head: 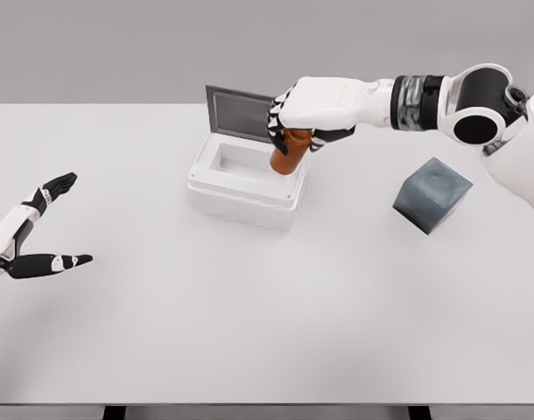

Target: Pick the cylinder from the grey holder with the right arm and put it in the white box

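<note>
My right hand (295, 122) is curled shut on an orange-brown cylinder (288, 152), which hangs tilted over the right part of the white box (241, 194). The cylinder's lower end sits at the box's inner rim; whether it touches, I cannot tell. The box is open, its dark grey lid (239, 112) standing up at the back. The grey holder (432, 194) is a dark cube on the table to the right, with nothing in it. My left hand (50, 229) rests open at the far left edge, low over the table.
The white table (267, 332) spans the view, its front edge near the bottom. The right forearm reaches in from the upper right, passing above the grey holder.
</note>
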{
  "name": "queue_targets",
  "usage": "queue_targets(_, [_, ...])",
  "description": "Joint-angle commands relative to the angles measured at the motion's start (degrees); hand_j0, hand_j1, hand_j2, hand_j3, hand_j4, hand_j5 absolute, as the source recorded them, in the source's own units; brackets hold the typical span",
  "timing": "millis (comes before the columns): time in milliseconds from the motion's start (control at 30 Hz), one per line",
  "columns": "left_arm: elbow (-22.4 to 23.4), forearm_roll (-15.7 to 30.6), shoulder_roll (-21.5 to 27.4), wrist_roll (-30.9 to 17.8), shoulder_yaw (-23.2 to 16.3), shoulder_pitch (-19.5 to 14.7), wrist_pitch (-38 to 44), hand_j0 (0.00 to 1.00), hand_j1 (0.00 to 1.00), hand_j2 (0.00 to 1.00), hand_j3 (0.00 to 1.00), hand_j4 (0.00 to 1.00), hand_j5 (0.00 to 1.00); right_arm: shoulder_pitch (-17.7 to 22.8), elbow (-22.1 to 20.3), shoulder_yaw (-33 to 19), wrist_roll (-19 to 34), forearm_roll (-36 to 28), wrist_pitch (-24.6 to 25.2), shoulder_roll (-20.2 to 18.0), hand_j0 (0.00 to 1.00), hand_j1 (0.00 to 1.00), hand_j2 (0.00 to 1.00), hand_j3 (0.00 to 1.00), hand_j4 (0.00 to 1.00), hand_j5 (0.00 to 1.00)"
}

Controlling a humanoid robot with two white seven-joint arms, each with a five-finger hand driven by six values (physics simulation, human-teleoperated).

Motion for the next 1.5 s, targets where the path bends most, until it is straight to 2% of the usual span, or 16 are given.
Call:
queue_targets(0, [-0.03,0.35,0.06,0.01,0.0,0.0,0.04,1.0,1.0,1.0,1.0,1.0,1.0,0.0,0.09,-0.03,-0.05,-0.23,0.14,-0.04,0.32,0.32,0.32,0.32,0.32,0.32])
queue_targets(67, [-0.03,0.35,0.06,0.01,0.0,0.0,0.04,1.0,1.0,1.0,1.0,1.0,1.0,0.0,0.0,-0.03,-0.05,-0.23,0.14,-0.04,0.34,0.34,0.34,0.34,0.34,0.34])
queue_targets(133, [-0.03,0.35,0.06,0.01,0.0,0.0,0.04,1.0,1.0,1.0,1.0,1.0,1.0,0.0,-1.14,-0.11,-0.05,2.41,-0.38,-0.21,1.0,1.0,1.0,1.0,1.0,1.0])
queue_targets(300, [-0.03,0.35,0.06,0.01,0.0,0.0,0.04,1.0,1.0,1.0,1.0,1.0,1.0,0.0,-4.66,-1.87,-0.05,2.68,-0.03,-1.18,1.0,1.0,1.0,1.0,1.0,1.0])
queue_targets(400, [-0.03,0.35,0.06,0.01,0.0,0.0,0.04,1.0,1.0,1.0,1.0,1.0,1.0,1.58,-5.8,-13.64,-0.05,2.32,-0.91,-5.48,1.0,1.0,1.0,1.0,1.0,1.0])
queue_targets(500, [-0.03,0.27,0.06,0.01,0.0,-0.09,0.04,1.0,1.0,1.0,1.0,1.0,1.0,7.73,-4.66,-22.7,-0.05,1.45,-5.32,-11.19,1.0,1.0,1.0,1.0,1.0,1.0])
queue_targets(600, [-0.38,0.0,0.59,-0.08,0.0,-0.17,0.04,1.0,1.0,1.0,1.0,1.0,1.0,13.8,-3.52,-26.39,-0.05,-2.25,-5.32,-14.98,1.0,1.0,1.0,1.0,1.0,1.0])
queue_targets(667, [-0.2,-5.96,0.76,-0.08,0.26,-1.75,0.04,1.0,1.0,1.0,1.0,1.0,1.0,14.33,-3.52,-26.39,-0.05,-2.42,-5.32,-14.98,1.0,1.0,1.0,1.0,1.0,1.0])
queue_targets(700, [0.06,-9.31,0.5,0.27,0.09,-6.12,0.04,1.0,1.0,1.0,1.0,1.0,1.0,15.11,-3.43,-26.31,-0.05,-2.51,-5.32,-14.98,1.0,1.0,1.0,1.0,1.0,1.0])
queue_targets(833, [1.11,-6.5,1.03,0.1,-2.45,-15.02,0.04,1.0,1.0,1.0,1.0,1.0,1.0,17.31,-2.64,-26.13,-0.05,-2.51,-5.32,-14.98,1.0,1.0,1.0,1.0,1.0,1.0])
queue_targets(1000, [3.04,1.67,4.54,-2.71,-18.1,-27.41,0.04,1.0,1.0,1.0,1.0,1.0,1.0,19.77,-3.25,-26.13,-0.05,-2.51,-5.32,-15.51,1.0,1.0,1.0,1.0,1.0,1.0])
queue_targets(1067, [7.17,3.07,3.49,-7.01,-21.61,-32.78,4.18,1.0,1.0,1.0,1.0,1.0,1.0,21.71,-3.34,-26.39,-0.05,-2.42,-5.32,-15.68,1.0,1.0,1.0,1.0,1.0,1.0])
queue_targets(1100, [9.99,7.55,2.35,-10.96,-24.34,-36.64,7.78,1.0,1.0,1.0,1.0,1.0,1.0,21.71,-2.99,-26.57,-0.05,-2.51,-5.32,-16.47,1.0,1.0,1.0,1.0,1.0,1.0])
queue_targets(1200, [15.08,9.58,-0.99,-18.18,-25.31,-41.22,14.64,1.0,1.0,1.0,1.0,1.0,1.0,21.45,-3.43,-26.66,-0.05,-2.6,-5.32,-16.65,1.0,1.0,1.0,1.0,1.0,1.0])
queue_targets(1333, [22.55,9.49,-4.95,-20.99,-29.35,-45.96,16.14,1.0,1.0,1.0,1.0,1.0,1.0,21.45,-3.78,-26.66,-0.05,-3.3,-5.32,-17.44,1.0,1.0,1.0,1.0,1.0,1.0])
queue_targets(1467, [26.34,9.58,-7.67,-21.52,-29.79,-49.57,16.23,1.0,1.0,1.0,1.0,1.0,1.0,21.88,-4.75,-26.57,-0.05,-3.3,-5.32,-17.35,1.0,1.0,1.0,1.0,1.0,1.0])
